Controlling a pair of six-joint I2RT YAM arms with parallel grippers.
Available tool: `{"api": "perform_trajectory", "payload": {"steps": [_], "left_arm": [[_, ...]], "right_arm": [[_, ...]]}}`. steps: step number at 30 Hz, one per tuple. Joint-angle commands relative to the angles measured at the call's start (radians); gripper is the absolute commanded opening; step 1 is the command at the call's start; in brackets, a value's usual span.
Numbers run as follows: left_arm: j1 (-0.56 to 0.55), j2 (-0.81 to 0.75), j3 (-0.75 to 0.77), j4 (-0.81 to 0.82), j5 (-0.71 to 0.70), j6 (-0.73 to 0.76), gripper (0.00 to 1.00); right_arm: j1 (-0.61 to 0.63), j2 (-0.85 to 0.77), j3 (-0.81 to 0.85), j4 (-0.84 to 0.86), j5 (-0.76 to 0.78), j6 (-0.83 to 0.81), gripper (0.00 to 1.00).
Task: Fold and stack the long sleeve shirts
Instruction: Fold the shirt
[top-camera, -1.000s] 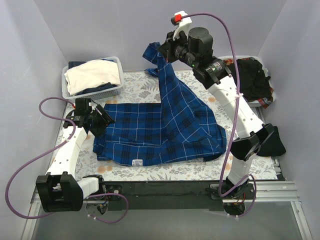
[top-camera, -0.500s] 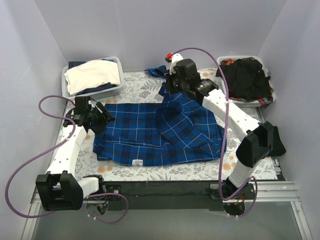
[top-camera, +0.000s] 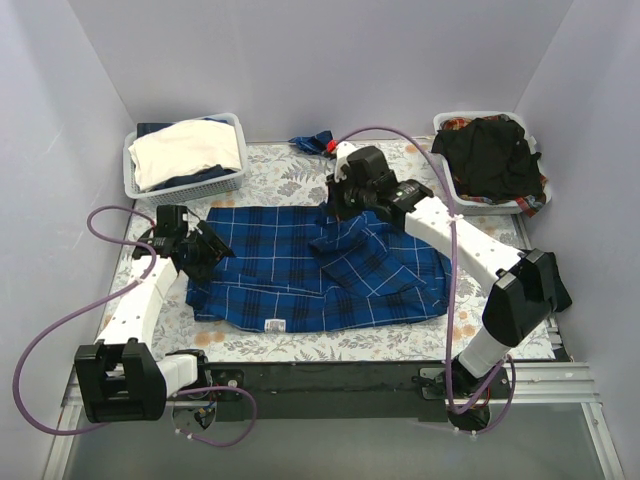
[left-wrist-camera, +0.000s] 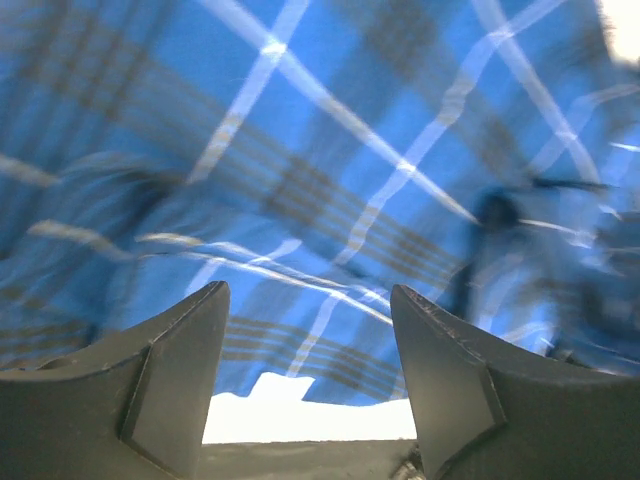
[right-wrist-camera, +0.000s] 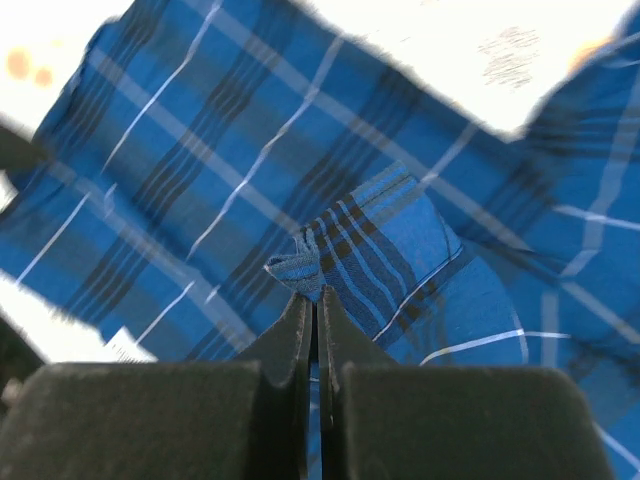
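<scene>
Plaid shirt (top-camera: 270, 265): spread mid-table, fold step in hand. Left gripper (top-camera: 212, 250) at its left edge, fingers wide apart and gripping nothing; right gripper (top-camera: 342, 210) pinched on a bunched fold at the shirt's far middle. Next move, by judgement: lay that fold flat over the body, then release; black shirt (top-camera: 490, 155) lies in the far-right basket (top-camera: 452, 116).

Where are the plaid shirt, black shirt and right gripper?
plaid shirt (top-camera: 270, 265), top external, flat body panel.
black shirt (top-camera: 490, 150), top external, middle of the heap.
right gripper (right-wrist-camera: 312, 300), right wrist, jaws shut on a plaid fold.
</scene>
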Motion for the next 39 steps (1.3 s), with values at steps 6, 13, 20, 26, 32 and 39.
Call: {"api": "perform_trajectory", "payload": {"steps": [6, 13, 20, 26, 32, 39], "left_arm": [[-0.015, 0.094, 0.13, 0.236, 0.344, -0.048, 0.66], [-0.212, 0.191, 0.108, 0.276, 0.288, -0.111, 0.66], [-0.429, 0.249, 0.107, 0.321, 0.219, -0.135, 0.67], [-0.602, 0.328, 0.116, 0.373, 0.162, -0.149, 0.67], [-0.698, 0.433, 0.191, 0.362, 0.127, -0.158, 0.67], [-0.736, 0.46, 0.255, 0.352, 0.091, -0.149, 0.42]], "right_arm": [[0.145, -0.182, -0.193, -0.056, -0.082, 0.06, 0.01], [0.241, -0.36, -0.455, -0.151, -0.093, 0.11, 0.44], [0.257, -0.603, -0.517, -0.24, 0.13, 0.262, 0.82], [0.255, -0.692, -0.494, -0.347, 0.412, 0.428, 0.79], [0.25, -0.663, -0.458, -0.448, 0.498, 0.503, 0.76], [0.246, -0.678, -0.478, -0.465, 0.523, 0.563, 0.74]]}}
